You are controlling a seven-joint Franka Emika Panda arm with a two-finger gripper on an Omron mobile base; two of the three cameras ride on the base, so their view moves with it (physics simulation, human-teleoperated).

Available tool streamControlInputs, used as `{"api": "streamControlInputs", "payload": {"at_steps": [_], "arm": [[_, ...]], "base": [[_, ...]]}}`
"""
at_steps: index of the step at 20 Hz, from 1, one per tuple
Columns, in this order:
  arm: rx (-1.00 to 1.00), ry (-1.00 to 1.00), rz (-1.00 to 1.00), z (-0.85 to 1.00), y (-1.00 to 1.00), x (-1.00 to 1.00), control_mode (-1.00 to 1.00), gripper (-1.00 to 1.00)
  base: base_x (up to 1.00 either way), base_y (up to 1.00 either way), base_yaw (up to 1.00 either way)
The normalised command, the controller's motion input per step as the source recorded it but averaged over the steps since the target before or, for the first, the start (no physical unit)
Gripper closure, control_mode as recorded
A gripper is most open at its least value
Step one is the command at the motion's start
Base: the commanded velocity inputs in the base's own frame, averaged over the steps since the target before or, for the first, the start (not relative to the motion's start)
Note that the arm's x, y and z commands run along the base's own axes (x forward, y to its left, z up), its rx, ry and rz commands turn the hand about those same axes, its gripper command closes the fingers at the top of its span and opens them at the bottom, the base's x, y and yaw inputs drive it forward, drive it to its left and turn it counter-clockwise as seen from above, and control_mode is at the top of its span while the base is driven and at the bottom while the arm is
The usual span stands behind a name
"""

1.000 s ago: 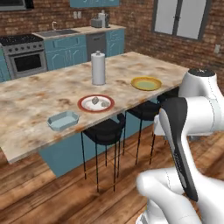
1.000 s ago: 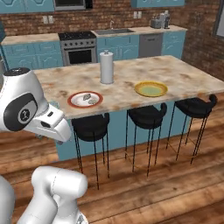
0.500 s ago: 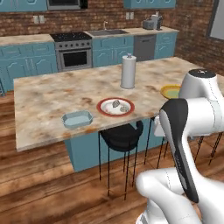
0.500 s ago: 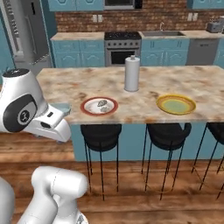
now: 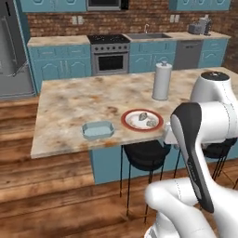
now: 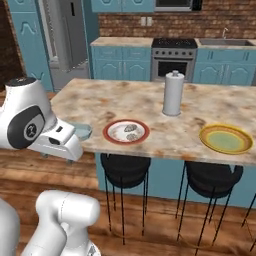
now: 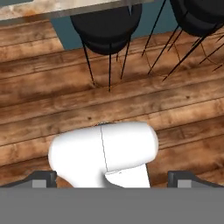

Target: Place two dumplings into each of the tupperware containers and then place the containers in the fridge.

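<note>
Base turned left; dumplings (image 5: 146,119) on red-rimmed plate (image 5: 142,120), ahead of gripper (image 7: 112,179), fingers spread, over floor.

Red-rimmed plate (image 5: 142,120) on island; paper towel roll (image 5: 161,81) behind (upright); yellow plate (image 6: 225,138), possibly empty.

My two base cameras look forward and down at the island counter (image 5: 69,111) from near; my hand camera faces the wooden floor (image 7: 52,109).
</note>
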Motion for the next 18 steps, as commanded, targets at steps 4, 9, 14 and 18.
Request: {"api": "streamControlInputs", "payload": {"at_steps": [4,9,14,18], "arm": [[0.00,0.00,0.00,0.00,0.00,0.00,1.00,-1.00],[0.00,0.00,0.00,0.00,0.00,0.00,1.00,-1.00],[0.00,0.00,0.00,0.00,0.00,0.00,1.00,-1.00],[0.00,0.00,0.00,0.00,0.00,0.00,1.00,-1.00]], "base": [[0.67,-0.03,0.02],[0.72,0.00,0.00],[0.65,-0.06,0.00],[0.47,-0.08,0.00]]}}
